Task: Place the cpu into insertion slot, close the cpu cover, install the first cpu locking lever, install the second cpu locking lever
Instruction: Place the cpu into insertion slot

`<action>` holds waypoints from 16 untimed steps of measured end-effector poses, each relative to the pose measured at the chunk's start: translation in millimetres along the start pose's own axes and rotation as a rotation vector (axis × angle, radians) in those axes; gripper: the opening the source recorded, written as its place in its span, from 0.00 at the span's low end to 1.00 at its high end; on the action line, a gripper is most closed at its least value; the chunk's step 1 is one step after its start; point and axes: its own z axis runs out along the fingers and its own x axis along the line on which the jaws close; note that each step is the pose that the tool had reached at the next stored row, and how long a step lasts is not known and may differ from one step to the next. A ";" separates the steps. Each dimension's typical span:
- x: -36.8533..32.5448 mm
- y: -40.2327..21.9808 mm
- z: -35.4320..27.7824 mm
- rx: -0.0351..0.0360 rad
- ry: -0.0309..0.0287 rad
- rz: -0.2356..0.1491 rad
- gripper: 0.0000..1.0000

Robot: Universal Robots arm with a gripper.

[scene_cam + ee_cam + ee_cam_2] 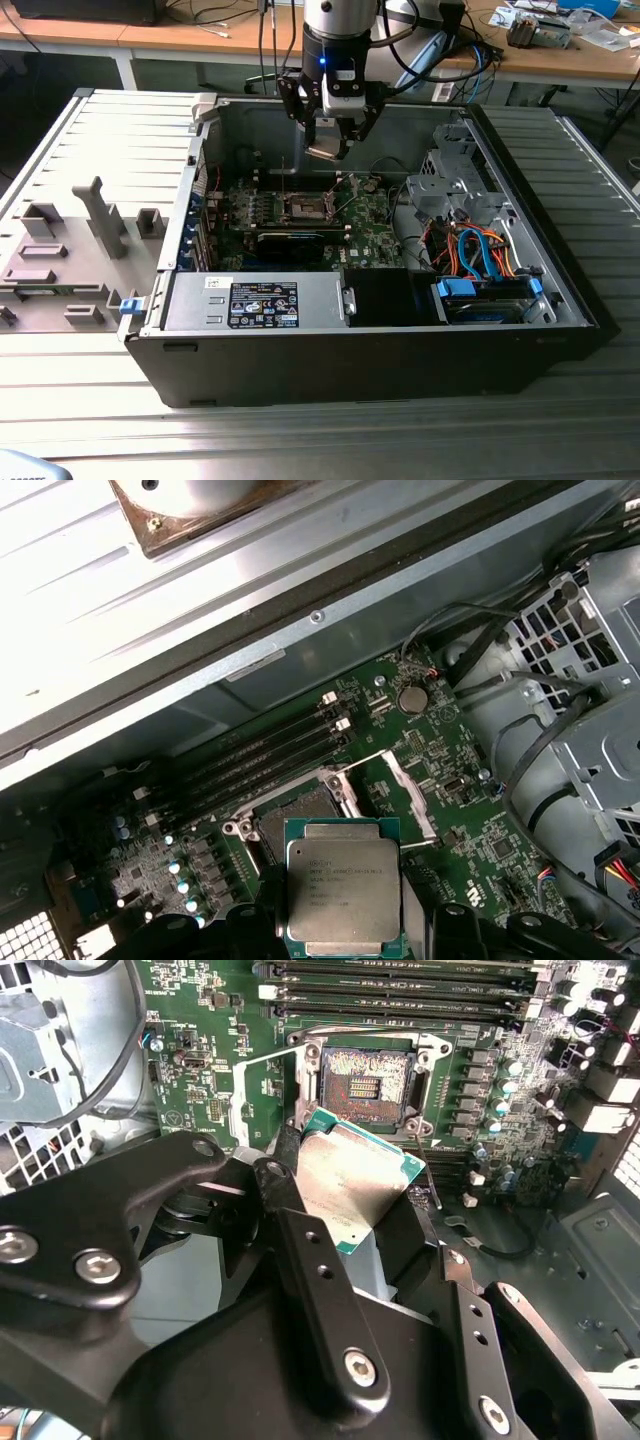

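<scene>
Ribbed grey metal table spanning foreground. Grey moulded tray lying on it at exterior view's left. Wooden desks standing along far side, white leg showing. Cables trailing over desktops. Small clutter sitting on desk at exterior view's right. Space under desks lying in shadow.
</scene>
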 end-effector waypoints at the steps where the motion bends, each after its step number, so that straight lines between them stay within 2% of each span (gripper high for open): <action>1: 0.0 0.0 0.0 -0.0001 -0.0001 0.001 0.55; 16: 0.0 0.0 0.3 -0.0005 -0.0018 0.020 0.55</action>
